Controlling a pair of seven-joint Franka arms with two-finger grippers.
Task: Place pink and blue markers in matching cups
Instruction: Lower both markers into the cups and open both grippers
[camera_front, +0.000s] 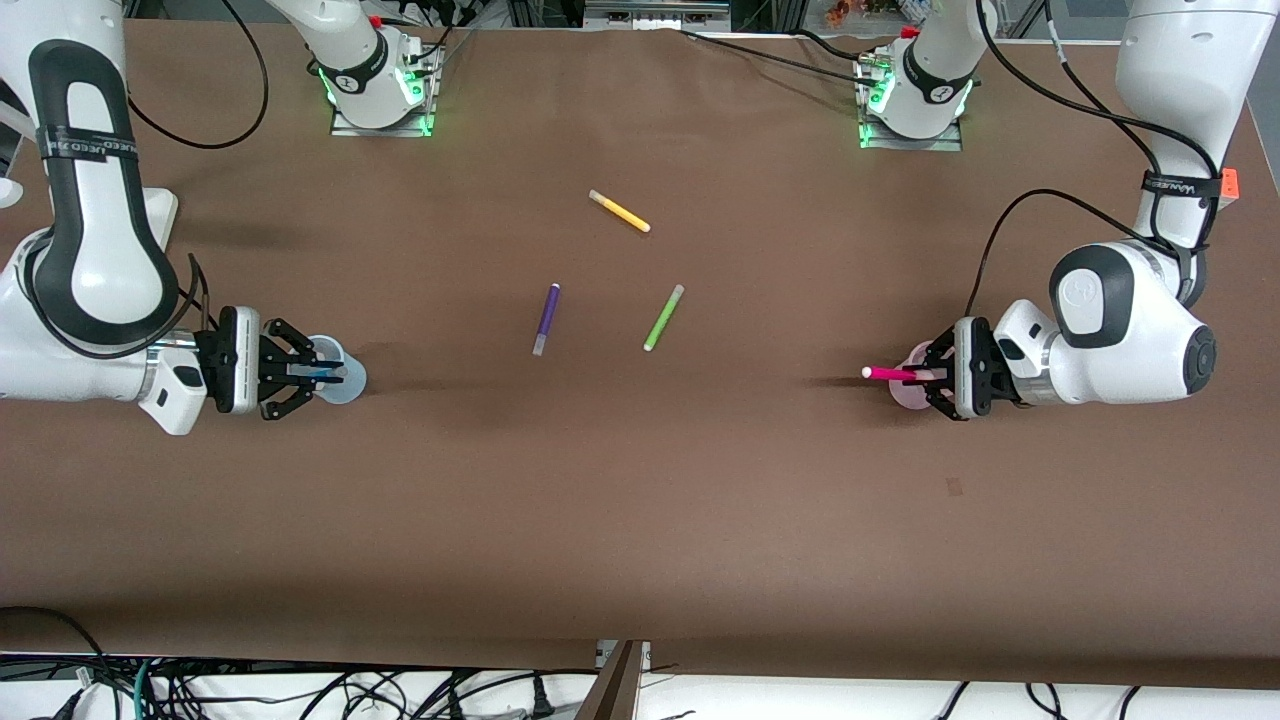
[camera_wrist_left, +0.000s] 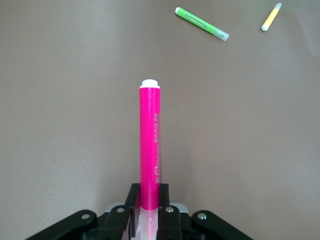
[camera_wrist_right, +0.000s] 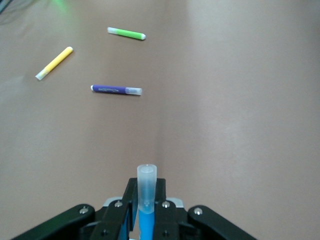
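Pink marker (camera_front: 889, 373): magenta pen with a white end, clamped at its lower barrel in the left pincer (camera_front: 935, 378), the pen lying close to level and jutting out over the pink cup (camera_front: 912, 388) toward the purple pen. In the left wrist view the pincer's fingers (camera_wrist_left: 134, 202) press both sides of the barrel (camera_wrist_left: 150, 150); pale pink shows just under them.

Pink cup: pale translucent tumbler at the left arm's end of the desk (camera_front: 640, 500), well apart from the purple pen and slightly nearer the front camera than it.

Blue marker (camera_front: 322, 376): bright blue pen with a clear greyish cap, gripped by the right pincer (camera_front: 312, 374) directly over the blue cup (camera_front: 340, 378). The right wrist view shows the cap (camera_wrist_right: 146, 185) sticking out past the closed-on fingers.

Blue cup: pale blue tumbler at the right arm's end of the desk, well apart from the purple pen, slightly nearer the front camera.

Purple pen (camera_front: 545, 319): mid-desk, landmark for this entry. Lime green pen (camera_front: 663, 318) lies beside it toward the left arm's end. Yellow pen (camera_front: 619, 211) lies farther from the front camera than both. None belongs to the task.

Hazards, as judged:
- Both markers look more level than upright; released so, either may bridge the rim and roll onto the desk.
- Each cup is light and shorter than a pen; a marker leaning on its wall, or a finger brushing the rim, could tip it.
- How well the pink marker lines up with its cup's mouth cannot be told; a drop may miss.
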